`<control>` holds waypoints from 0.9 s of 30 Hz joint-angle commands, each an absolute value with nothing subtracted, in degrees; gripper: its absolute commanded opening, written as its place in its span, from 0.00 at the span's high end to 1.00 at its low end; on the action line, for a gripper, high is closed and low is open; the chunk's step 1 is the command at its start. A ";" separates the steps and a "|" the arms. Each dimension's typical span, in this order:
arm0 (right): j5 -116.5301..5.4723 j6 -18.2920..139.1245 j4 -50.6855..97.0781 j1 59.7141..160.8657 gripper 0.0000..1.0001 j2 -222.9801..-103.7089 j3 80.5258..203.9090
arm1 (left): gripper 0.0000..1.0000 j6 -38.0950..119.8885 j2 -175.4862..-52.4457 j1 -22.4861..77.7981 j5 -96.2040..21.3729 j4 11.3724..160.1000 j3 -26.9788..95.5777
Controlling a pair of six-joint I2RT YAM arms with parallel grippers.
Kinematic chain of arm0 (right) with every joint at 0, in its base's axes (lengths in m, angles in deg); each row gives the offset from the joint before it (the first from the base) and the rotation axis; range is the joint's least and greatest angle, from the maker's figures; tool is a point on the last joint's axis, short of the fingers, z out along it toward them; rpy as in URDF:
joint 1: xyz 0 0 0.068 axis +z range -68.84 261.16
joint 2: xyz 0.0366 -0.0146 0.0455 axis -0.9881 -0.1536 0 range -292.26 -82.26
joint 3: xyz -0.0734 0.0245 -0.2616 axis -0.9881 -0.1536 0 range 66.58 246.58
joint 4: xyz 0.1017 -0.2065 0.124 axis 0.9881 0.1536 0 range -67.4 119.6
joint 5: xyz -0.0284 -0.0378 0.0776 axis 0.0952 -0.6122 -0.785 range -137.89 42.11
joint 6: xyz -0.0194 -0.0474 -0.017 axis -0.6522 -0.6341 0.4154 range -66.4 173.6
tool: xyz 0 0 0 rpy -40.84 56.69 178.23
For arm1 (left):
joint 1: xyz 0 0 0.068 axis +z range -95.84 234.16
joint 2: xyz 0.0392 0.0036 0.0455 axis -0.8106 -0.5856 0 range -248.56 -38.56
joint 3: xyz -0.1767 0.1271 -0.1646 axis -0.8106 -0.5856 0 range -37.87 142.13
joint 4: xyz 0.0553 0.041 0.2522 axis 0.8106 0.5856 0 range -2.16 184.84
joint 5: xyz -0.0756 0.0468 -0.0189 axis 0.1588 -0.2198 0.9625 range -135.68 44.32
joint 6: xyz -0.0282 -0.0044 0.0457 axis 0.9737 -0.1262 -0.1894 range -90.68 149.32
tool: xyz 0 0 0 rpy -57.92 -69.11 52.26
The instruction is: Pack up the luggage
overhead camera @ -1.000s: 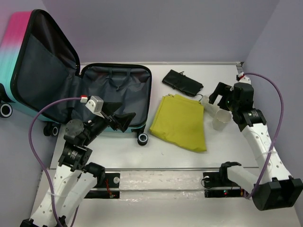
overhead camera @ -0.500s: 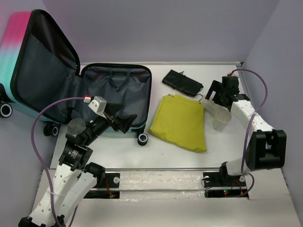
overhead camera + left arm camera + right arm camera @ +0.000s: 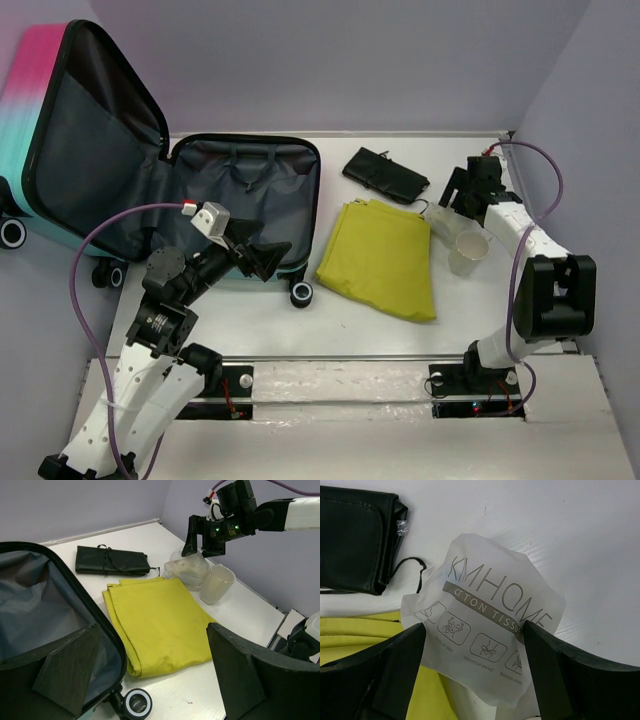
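Two spread fingers [image 3: 385, 675] of right end effector [image 3: 472, 630] straddle tissue packet [image 3: 485, 605].

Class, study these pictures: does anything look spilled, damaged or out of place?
Nothing stands out. The luggage lies open, the yellow cloth is folded flat, the cup stands upright, and nothing has spilled.

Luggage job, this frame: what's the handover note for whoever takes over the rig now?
Left pincer: open, holding nothing, over the near rim of the luggage.
Right pincer: open, straddling the tissue pack, not gripping it yet.
Yellow cloth, black pouch, tissue pack and cup sit on the table, right of the luggage.
Done: luggage open; nothing visibly packed.
Left: probably load the items, then close it.
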State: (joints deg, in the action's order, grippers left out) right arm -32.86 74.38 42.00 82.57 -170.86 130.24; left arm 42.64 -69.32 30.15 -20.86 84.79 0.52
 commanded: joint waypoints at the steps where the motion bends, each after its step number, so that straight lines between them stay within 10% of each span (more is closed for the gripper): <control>1: -31.81 74.96 38.69 82.22 0.28 -170.24 130.30 | 0.01 41.71 -69.50 29.99 -20.63 83.18 3.35; 5: -30.31 74.52 37.90 82.22 0.77 -168.23 131.36 | 0.01 41.80 -69.32 29.99 -20.63 83.09 3.35; 8: -29.17 73.64 37.54 82.22 0.92 -167.08 131.80 | 0.01 41.71 -69.41 29.99 -20.54 83.01 3.35; 27: -53.42 79.35 20.50 103.47 0.93 -161.70 144.24 | 0.01 42.50 -68.53 30.77 -26.85 84.32 4.31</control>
